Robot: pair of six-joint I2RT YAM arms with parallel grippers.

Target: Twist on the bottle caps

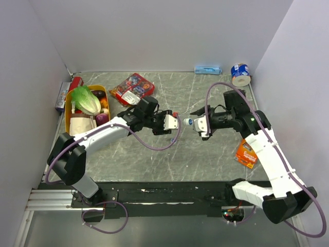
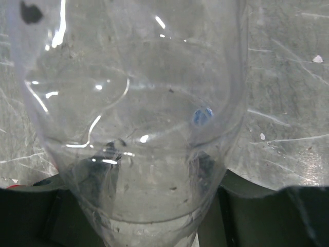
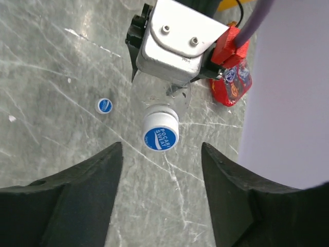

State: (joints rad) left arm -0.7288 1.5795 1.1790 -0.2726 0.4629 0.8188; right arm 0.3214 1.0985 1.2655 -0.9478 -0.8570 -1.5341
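Note:
My left gripper point(image 1: 172, 123) is shut on a transparent bottle point(image 3: 160, 92) and holds it tilted above the table, neck pointing right. A white-sided bottle cap with a blue top point(image 3: 161, 135) sits on the neck and faces my right gripper point(image 3: 162, 154). That gripper is open, its dark fingers point(image 3: 97, 180) apart on either side, just short of the cap and not touching it. From above, the cap point(image 1: 188, 122) shows in the gap between the left and right gripper point(image 1: 201, 126). A second blue cap point(image 3: 104, 105) lies loose on the table. The bottle point(image 2: 139, 118) fills the left wrist view.
A yellow basket point(image 1: 68, 114) of vegetables stands at the far left. A red snack packet point(image 1: 132, 88) lies behind the left arm. A blue-and-white tin point(image 1: 240, 73) and a blue pack point(image 1: 207, 69) sit at the back right. An orange packet point(image 1: 247, 153) lies by the right arm.

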